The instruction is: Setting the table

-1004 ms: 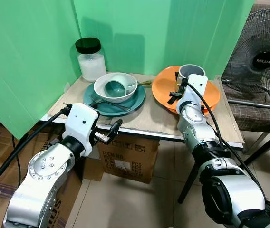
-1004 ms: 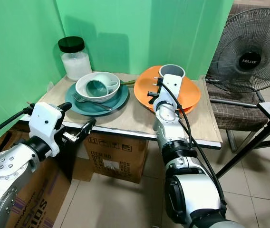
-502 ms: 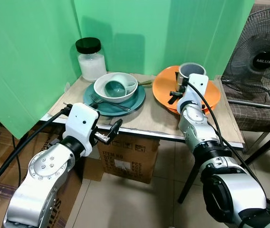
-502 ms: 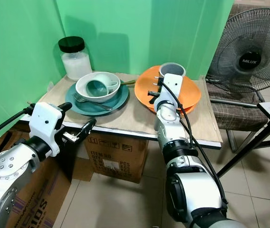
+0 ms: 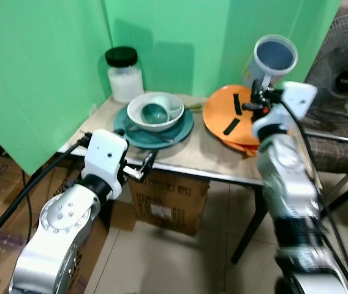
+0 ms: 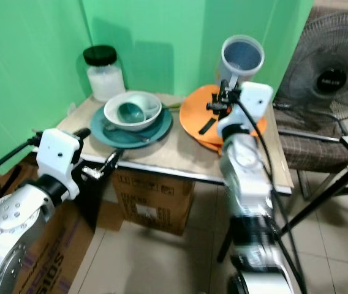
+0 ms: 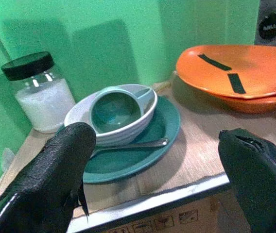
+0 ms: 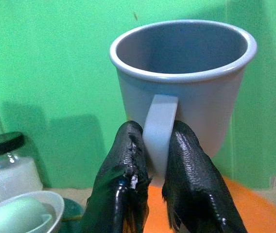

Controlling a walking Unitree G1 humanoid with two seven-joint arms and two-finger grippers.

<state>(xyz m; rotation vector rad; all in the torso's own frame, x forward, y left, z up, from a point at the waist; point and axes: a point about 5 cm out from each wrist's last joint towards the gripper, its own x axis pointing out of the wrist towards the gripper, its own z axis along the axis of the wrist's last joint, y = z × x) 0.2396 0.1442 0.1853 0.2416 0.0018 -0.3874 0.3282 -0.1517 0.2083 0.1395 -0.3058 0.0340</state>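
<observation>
The right end effector pinches the handle of the grey mug between closed fingers and holds it in the air above the orange plates. The left end effector waits wide open and empty at the near edge of the surface. The white bowl with a green cup sits stacked on the teal plate, a fork beside it. Nothing looks laid out yet, so most of the setting remains.

The grey mug was in the air above the orange plates, tilted, its handle pinched between black fingers. At nine o'clock from the plates stood a white bowl on a teal plate.
</observation>
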